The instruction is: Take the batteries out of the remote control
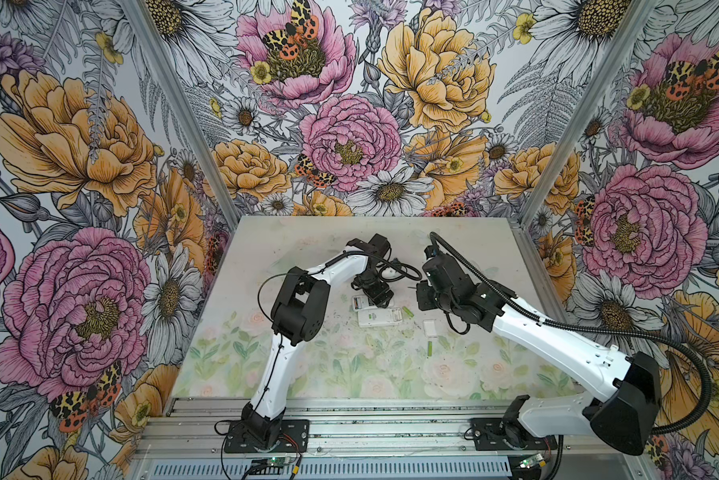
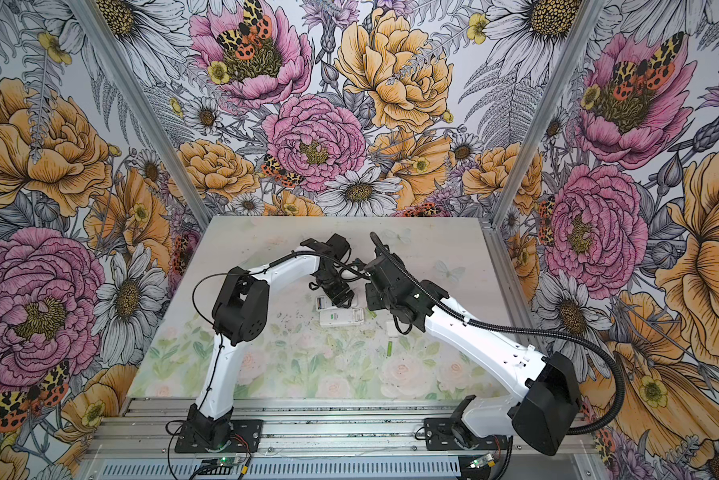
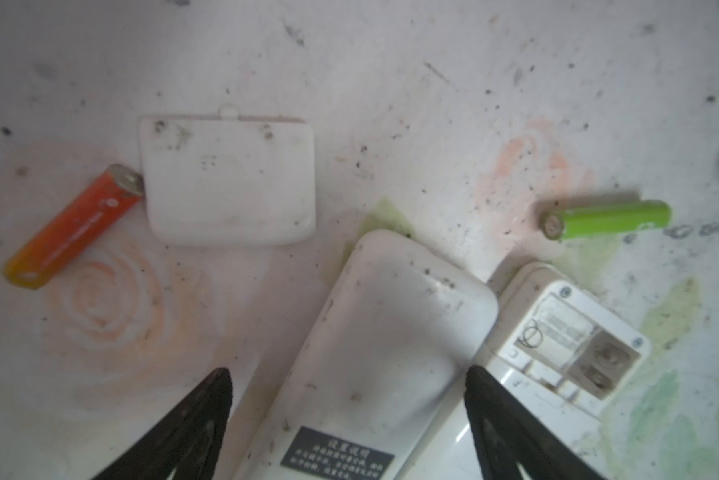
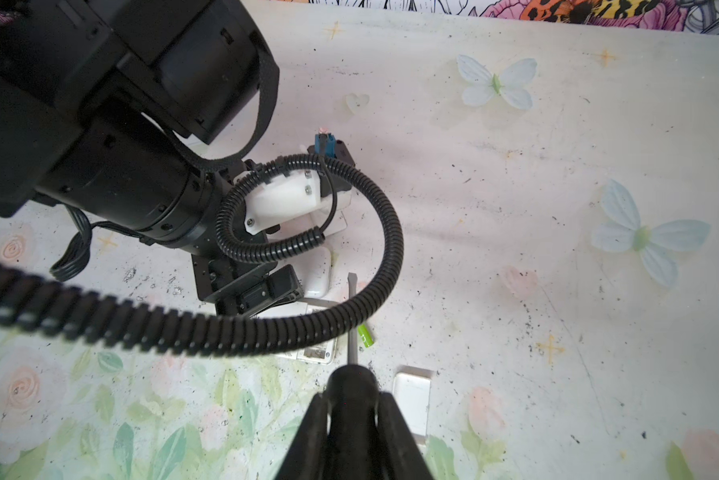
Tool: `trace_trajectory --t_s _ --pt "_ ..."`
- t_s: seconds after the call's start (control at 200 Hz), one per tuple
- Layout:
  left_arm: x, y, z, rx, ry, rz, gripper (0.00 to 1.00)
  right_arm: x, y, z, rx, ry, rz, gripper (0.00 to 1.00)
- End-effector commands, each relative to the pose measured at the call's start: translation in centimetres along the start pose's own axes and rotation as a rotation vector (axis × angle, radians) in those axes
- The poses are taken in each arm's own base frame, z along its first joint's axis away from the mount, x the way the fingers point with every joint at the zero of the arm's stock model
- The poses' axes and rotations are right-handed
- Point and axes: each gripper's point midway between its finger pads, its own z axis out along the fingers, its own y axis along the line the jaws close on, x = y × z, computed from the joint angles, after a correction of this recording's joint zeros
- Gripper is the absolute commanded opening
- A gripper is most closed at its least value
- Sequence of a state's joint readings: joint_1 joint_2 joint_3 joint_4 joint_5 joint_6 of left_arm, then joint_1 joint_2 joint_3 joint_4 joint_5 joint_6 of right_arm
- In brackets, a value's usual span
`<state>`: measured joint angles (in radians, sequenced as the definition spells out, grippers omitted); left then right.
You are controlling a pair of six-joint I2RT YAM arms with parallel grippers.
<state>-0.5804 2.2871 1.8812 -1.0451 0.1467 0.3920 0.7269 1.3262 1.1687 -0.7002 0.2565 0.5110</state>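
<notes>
Two white remotes lie back up, side by side. My left gripper [image 3: 347, 386] is open, its fingers straddling one remote [image 3: 374, 353] without touching it. The other remote [image 3: 565, 336] shows an open battery bay; I see no battery in it. An orange battery [image 3: 73, 226] lies against a loose white cover [image 3: 229, 183]. A green battery [image 3: 607, 218] lies beyond the remotes, and in a top view it sits at their right [image 1: 407, 311]. A second green battery [image 1: 430, 348] lies nearer the front. My right gripper [image 4: 351, 399] is shut on a screwdriver's black handle [image 4: 351, 384].
Another small white cover [image 1: 430, 327] lies right of the remotes, below my right wrist. The screwdriver shaft [image 4: 352, 324] points toward the remotes and the left arm's black cable loop [image 4: 391, 249]. The two wrists hang close together over the mat's middle [image 1: 399, 286].
</notes>
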Motion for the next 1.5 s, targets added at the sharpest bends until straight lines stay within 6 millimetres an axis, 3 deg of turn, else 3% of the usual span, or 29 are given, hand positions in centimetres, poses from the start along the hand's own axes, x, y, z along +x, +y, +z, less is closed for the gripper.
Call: trace_trajectory --t_s 0.0,0.2,0.345,0.575,0.6,0.771,0.981,1.086,1.261,1.496 --pt "-0.1 0.8 1.9 -0.05 0.024 -0.018 0.88 -0.9 0.2 -0.2 -0.008 -0.021 0.011 0.0" --pt "0.1 -0.5 3.1 -0.024 0.046 -0.028 0.83 -1.3 0.4 0.0 -0.007 -0.027 0.021 0.0" --pt "1.1 1.3 2.8 -0.031 0.03 -0.142 0.61 -1.7 1.0 0.3 -0.024 -0.032 0.022 0.0" --pt "3.2 3.0 1.0 0.031 -0.005 -0.307 0.41 0.0 5.1 0.2 -0.178 -0.004 -0.105 0.0" --pt "3.4 3.1 0.9 0.039 -0.006 -0.324 0.4 0.6 6.6 -0.1 -0.218 0.003 -0.146 0.0" --pt "4.1 3.7 -0.1 0.08 -0.045 -0.446 0.34 2.7 12.1 -0.1 -0.323 0.017 -0.428 0.0" --pt "5.1 3.5 0.7 0.102 -0.024 -0.499 0.3 3.2 16.1 2.1 -0.372 0.027 -0.582 0.0" --pt "5.5 3.2 0.7 0.104 -0.018 -0.509 0.3 3.3 16.8 3.5 -0.348 0.024 -0.632 0.0" --pt "5.7 3.0 0.7 0.096 -0.016 -0.505 0.29 2.5 16.3 5.4 -0.252 0.009 -0.68 0.0" --pt "5.5 2.6 0.8 0.088 -0.011 -0.481 0.29 3.0 17.5 5.7 -0.321 0.033 -0.711 0.0"
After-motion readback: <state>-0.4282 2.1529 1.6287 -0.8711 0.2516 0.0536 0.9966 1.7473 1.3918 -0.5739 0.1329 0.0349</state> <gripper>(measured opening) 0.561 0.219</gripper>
